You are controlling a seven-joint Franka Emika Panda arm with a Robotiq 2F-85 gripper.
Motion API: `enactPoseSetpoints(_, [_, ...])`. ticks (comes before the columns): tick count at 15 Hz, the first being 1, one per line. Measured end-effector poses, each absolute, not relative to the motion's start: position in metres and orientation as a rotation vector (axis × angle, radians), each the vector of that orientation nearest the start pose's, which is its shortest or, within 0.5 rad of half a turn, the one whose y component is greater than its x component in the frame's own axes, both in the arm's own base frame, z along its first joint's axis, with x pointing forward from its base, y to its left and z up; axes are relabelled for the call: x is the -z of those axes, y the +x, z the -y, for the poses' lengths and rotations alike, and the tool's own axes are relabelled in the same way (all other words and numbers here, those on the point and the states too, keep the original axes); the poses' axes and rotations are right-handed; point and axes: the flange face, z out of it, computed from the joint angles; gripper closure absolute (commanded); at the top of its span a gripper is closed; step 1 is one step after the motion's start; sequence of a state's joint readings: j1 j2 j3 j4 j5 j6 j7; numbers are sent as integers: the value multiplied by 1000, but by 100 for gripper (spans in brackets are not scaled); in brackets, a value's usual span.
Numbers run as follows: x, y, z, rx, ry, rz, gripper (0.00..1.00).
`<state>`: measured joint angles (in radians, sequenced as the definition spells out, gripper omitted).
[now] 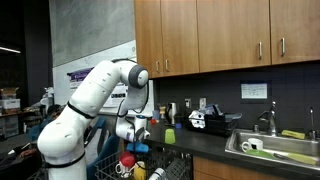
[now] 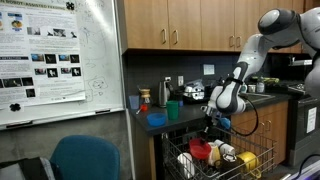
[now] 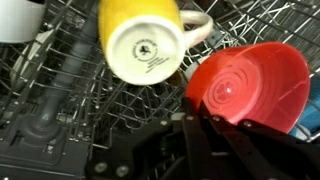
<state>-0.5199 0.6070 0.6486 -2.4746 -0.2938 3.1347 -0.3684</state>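
1. Under a row of wooden cabinets (image 1: pixel 220 35) runs a dark counter (image 1: pixel 210 142) with a steel sink (image 1: pixel 275 150) at one end. A whiteboard (image 2: pixel 95 60) with a poster (image 2: pixel 40 50) hangs on the wall, and a blue chair (image 2: pixel 85 158) stands below it.
2. On the counter are a blue bowl (image 2: pixel 157 119) and a green cup (image 2: pixel 174 110).
3. Below the counter's edge a wire dish rack (image 2: pixel 180 160) is pulled out and loaded with dishes.
4. In both exterior views the gripper (image 2: pixel 211 124) hangs over the rack, pointing down.
5. The red bowl (image 3: pixel 245 85) is at its fingers, at the rack, and it also shows in an exterior view (image 2: pixel 200 149).
6. It is glossy red and round, with rings circling its middle.
7. It is tilted rather than flat, with its round face turned up toward the wrist camera.
8. Being round, it has no real long axis. In the wrist view its widest span runs from about 8 o'clock to 2 o'clock.
9. At the bowl's 10 o'clock a yellow mug (image 3: pixel 145 45) lies with its white base facing the camera and its handle pointing to 3 o'clock.
10. The gripper (image 3: pixel 195 122) is closed, with its dark fingertips at the bowl's 7 o'clock, against the lower rim.
11. I cannot tell whether the rim is actually pinched.
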Motion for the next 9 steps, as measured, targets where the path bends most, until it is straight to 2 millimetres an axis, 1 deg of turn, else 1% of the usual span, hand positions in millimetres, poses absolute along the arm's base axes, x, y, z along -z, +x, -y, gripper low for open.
enactPoseSetpoints(2, [-141,454,-124,360,-2633,962,98])
enactPoseSetpoints(4, [-150,448,-129,360,-2601,981,98])
enactPoseSetpoints(9, [-172,448,-136,377,-2555,984,98])
